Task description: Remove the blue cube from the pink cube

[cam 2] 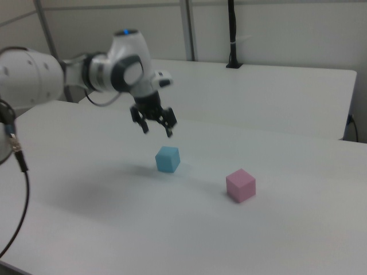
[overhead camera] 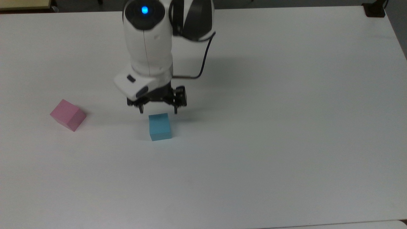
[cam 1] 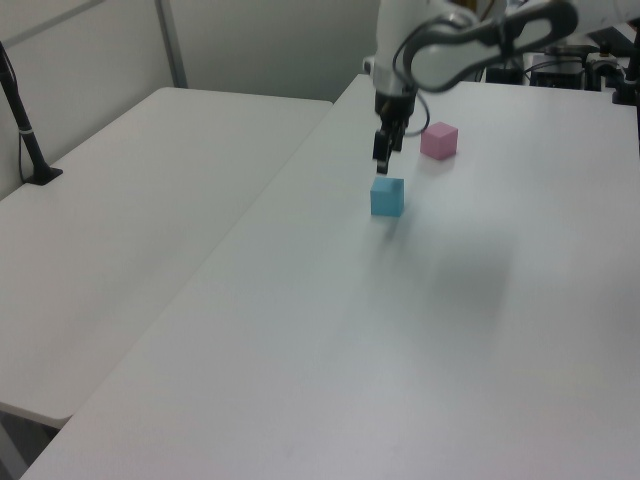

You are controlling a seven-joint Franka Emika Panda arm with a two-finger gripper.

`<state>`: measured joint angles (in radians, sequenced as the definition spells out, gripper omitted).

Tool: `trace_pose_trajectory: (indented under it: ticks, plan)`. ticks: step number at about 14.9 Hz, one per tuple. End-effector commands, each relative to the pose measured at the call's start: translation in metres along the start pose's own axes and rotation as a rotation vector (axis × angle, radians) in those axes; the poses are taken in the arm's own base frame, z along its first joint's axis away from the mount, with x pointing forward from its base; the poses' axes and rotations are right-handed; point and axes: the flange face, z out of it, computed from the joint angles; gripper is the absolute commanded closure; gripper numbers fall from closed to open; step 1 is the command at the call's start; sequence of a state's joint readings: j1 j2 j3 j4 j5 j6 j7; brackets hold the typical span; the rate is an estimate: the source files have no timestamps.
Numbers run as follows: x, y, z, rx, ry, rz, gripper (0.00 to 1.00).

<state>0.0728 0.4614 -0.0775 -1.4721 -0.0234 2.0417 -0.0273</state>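
The blue cube [overhead camera: 159, 126] is sitting flat on the white table [overhead camera: 286, 127], well apart from the pink cube [overhead camera: 68, 114], which is lying toward the top view's left. In the right view the blue cube [cam 2: 167, 158] is resting to the left of the pink cube [cam 2: 240, 185], with bare table between them; in the left view the blue cube [cam 1: 387, 196] is lying nearer the camera than the pink cube [cam 1: 439, 140]. Judging from this layout, the unstacking is looking complete.

The gripper [overhead camera: 158, 110] is hanging above the blue cube, released, its two fingers spread wider than the cube and touching nothing. In the right view the gripper [cam 2: 157, 129] is hovering clear of the cube's top face, and in the left view the gripper [cam 1: 382, 165] is standing directly over it.

Risk: the spread fingers are hanging well above the cube's top, but a sideways move made lower down could be clipping an edge and pushing the cube across the table; a straight rise would be avoiding this.

The arm's upper links are running out of frame in all views. The pink cube's underside and far faces are staying out of sight.
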Motion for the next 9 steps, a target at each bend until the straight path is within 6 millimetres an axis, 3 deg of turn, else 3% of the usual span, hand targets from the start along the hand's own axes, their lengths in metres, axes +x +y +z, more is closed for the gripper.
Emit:
trace_pose_trajectory:
  ticks: [1,4,9]
  plan:
    - [-0.047,-0.009,-0.104,0.009,-0.053,-0.004,0.00]
    - [-0.086,-0.004,-0.157,0.026,-0.106,0.008,0.00]
    - [-0.107,0.004,-0.178,0.031,-0.101,0.076,0.00]
